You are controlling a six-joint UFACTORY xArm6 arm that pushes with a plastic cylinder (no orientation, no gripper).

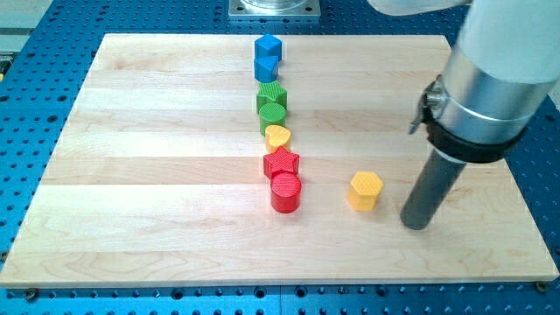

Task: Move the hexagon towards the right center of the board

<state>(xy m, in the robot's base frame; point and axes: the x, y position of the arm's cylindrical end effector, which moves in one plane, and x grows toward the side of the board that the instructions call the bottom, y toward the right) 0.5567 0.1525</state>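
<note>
My tip (417,223) just right of yellow hexagon (365,191), apart, no claw, no legible writing

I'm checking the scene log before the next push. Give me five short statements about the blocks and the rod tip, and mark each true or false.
1. The yellow hexagon block stands apart from the column of blocks. True.
2. My tip is to the view's left of the yellow hexagon block. False: it is to its right, with a small gap between them.
3. The red star block sits just above the red cylinder block in the view. True.
4. The two blue blocks are at the bottom of the column. False: they are at its top end, near the wooden board's far edge.
5. The yellow heart-shaped block lies between the green blocks and the red star block. True.
</note>
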